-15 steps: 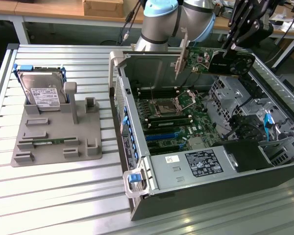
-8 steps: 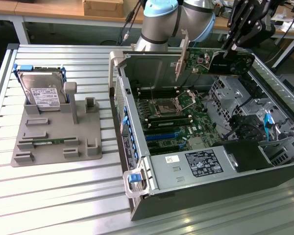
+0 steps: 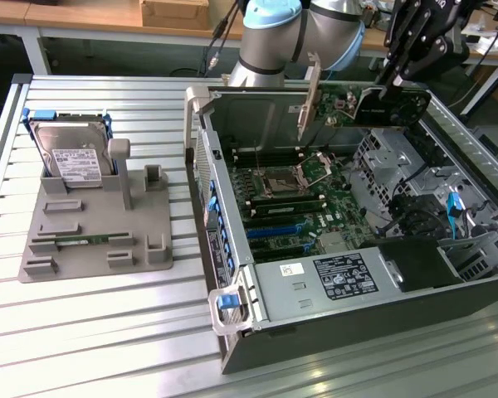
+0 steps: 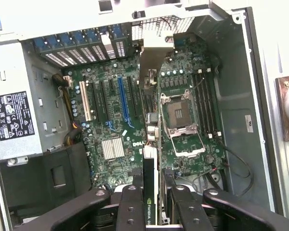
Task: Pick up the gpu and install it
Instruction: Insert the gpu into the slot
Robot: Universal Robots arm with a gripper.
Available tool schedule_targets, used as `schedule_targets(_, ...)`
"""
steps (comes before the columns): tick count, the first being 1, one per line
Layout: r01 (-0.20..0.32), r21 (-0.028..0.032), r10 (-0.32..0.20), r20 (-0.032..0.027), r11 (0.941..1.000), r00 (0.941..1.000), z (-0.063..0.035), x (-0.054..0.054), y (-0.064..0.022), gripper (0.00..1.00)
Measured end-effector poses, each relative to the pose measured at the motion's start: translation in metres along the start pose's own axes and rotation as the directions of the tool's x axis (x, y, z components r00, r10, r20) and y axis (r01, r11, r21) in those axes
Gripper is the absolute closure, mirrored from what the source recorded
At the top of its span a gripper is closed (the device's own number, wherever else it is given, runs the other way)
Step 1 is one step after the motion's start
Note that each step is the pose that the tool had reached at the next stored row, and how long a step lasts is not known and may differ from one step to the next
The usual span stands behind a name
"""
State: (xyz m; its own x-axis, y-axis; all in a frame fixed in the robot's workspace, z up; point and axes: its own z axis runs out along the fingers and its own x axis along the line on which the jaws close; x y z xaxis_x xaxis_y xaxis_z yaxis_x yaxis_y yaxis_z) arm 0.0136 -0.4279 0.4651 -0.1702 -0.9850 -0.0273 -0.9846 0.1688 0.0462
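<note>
The gpu [image 3: 388, 108], a black card with a silver metal bracket [image 3: 310, 98] at one end, hangs in the air above the open computer case [image 3: 232, 274]. It is over the far part of the motherboard [image 3: 303, 203]. My gripper [image 3: 392, 86] comes down from above and is shut on the card's upper edge. In the wrist view the gpu [image 4: 151, 190] shows edge-on between the two black fingers [image 4: 130, 207], and my gripper [image 4: 151, 214] looks straight down. Below it lie the motherboard's expansion slots, one of them blue [image 4: 121, 98].
The case lies on its side with a power supply [image 3: 336, 278] at the near end and drive cages [image 3: 448, 224] at the exterior view's right. At the exterior view's left, a grey holder [image 3: 100, 232] carries a hard drive [image 3: 70, 157] and a green memory stick [image 3: 83, 240].
</note>
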Motion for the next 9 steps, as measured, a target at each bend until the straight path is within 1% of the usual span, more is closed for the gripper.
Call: schedule_targets(9, 0.064, -0.0019, -0.064, -0.0028, 0.9979, 0.9979, 0.0006, -0.0002, -0.0015, 0.73)
